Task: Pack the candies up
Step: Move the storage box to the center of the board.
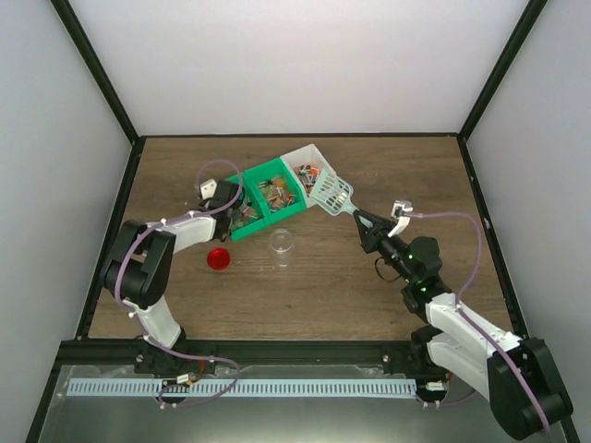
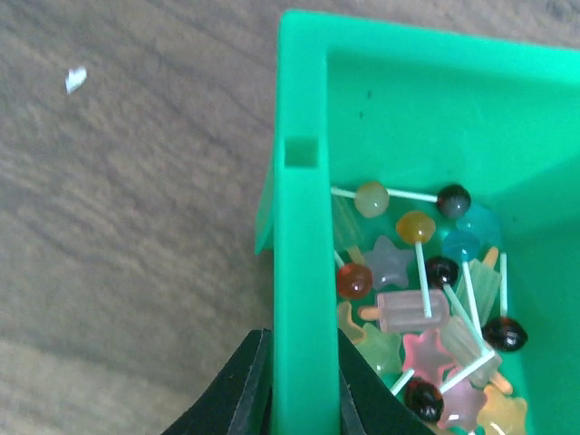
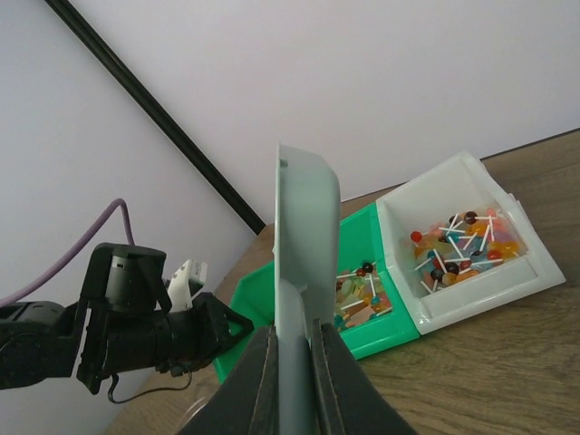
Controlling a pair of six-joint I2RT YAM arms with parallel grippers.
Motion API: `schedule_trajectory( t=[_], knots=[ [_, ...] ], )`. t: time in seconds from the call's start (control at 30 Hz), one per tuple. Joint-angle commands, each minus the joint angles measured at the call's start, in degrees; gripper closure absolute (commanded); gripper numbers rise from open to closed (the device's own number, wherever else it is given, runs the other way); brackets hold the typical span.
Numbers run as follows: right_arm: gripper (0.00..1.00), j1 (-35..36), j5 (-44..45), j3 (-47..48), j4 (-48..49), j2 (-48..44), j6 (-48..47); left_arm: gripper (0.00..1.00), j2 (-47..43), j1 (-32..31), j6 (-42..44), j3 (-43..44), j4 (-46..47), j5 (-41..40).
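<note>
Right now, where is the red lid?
In the top view, the red lid lies on the table left of centre, just in front of the green bin, with the clear jar to its right.

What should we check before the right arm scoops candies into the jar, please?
1. Bin steadied: left gripper shut on green bin wall, ok.
2. Tool held: right gripper shut on scoop handle, ok.
3. Target ready: clear jar upright, uncovered, ok.
4. Path: red lid lies apart from the jar, ok.
5. Supply: candies in the bin, ok.
6. Whether the scoop head is empty: cannot tell.
</note>
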Motion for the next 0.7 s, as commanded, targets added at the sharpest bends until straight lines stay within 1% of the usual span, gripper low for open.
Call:
schedule_trajectory(
  t=[0.0,0.07,0.2,0.37,0.4,0.47,0.57,0.63,0.67],
  knots=[
    [0.99,-0.4,-1.33,-0.16,2.96,0.85,0.9,0.85,-3.3,-2.66,-6.42,-4.14,-2.74,0.73],
    [0.99,-0.41,-1.76,-0.16,3.76,1.57,1.46,0.83,-5.42,-5.1,-10.06,-6.63,-0.98,-1.74],
    [0.99,-0.36,-3.56,0.16,5.96,3.54,2.69,0.81,-8.03,-7.56,-15.28,-11.4,4.71,-0.51],
    [0.99,-0.42,-5.08,-0.02,8.72,6.45,3.69,0.79,-9.75,-9.22,-17.13,-13.76,6.45,0.44],
    [0.99,-0.43,-5.12,-0.06,9.17,7.15,3.78,0.78,-10.36,-9.56,-16.84,-14.16,6.78,0.71],
    [0.99,-0.35,-5.11,-0.03,10.1,8.41,3.99,0.73,-11.19,-9.89,-16.01,-14.57,6.16,0.17],
    [0.99,-0.34,-5.94,0.27,11.15,9.71,4.28,0.62,-13.11,-9.9,-13.52,-14.59,2.99,-2.23],
    [0.99,-0.31,-5.99,0.41,11.51,10.06,4.53,0.56,-16.07,-9.96,-11.61,-15.61,2.25,-3.51],
    [0.99,-0.41,-5.85,0.61,11.49,10.11,4.47,0.5,-18.86,-9.96,-10.95,-16.41,2.1,-4.09]
  ],
)
